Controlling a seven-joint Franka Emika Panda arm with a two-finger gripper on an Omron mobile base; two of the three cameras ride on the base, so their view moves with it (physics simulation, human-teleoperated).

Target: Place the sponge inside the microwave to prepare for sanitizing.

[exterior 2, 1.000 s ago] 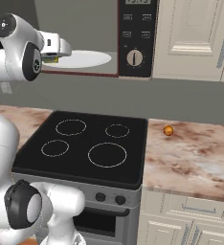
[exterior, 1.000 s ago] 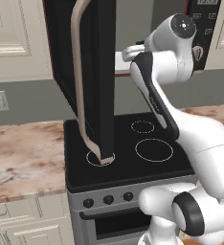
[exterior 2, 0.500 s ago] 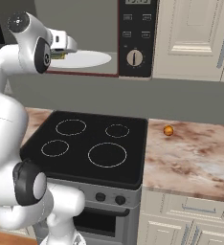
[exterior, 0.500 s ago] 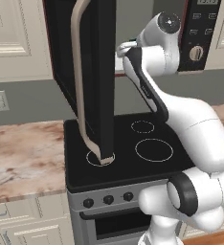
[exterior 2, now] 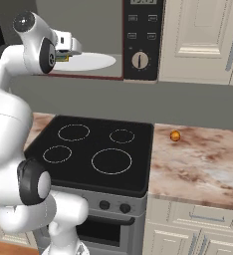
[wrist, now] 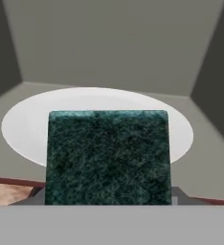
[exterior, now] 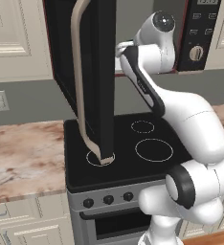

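Here the microwave [exterior: 109,72] hangs over the stove [exterior 2: 96,149] with its door [exterior: 92,76] swung wide to the left, the long beige handle [exterior: 78,86] facing the room. To the right of the door, in the left base view, the arm [exterior: 152,52] reaches up to the open mouth of the cavity. In the right base view the gripper [exterior 2: 66,52] sits at the front edge of the cavity, just beside the near rim of the white turntable plate [exterior 2: 96,62], with a sliver of yellow and green showing at its tip. The hand view shows the sponge [wrist: 108,155], green side towards the camera, pinched in the claw and held before the plate [wrist: 23,127], not yet over its middle. Further right stands the button panel with its knob [exterior 2: 140,60], and a small orange ball [exterior 2: 174,135] lies on the counter [exterior 2: 203,159].

The step in hand looks like the insertion. It probably wants a level push deeper, so the sponge clears the red sill, then a small drop onto the plate's centre before the claw lets go.
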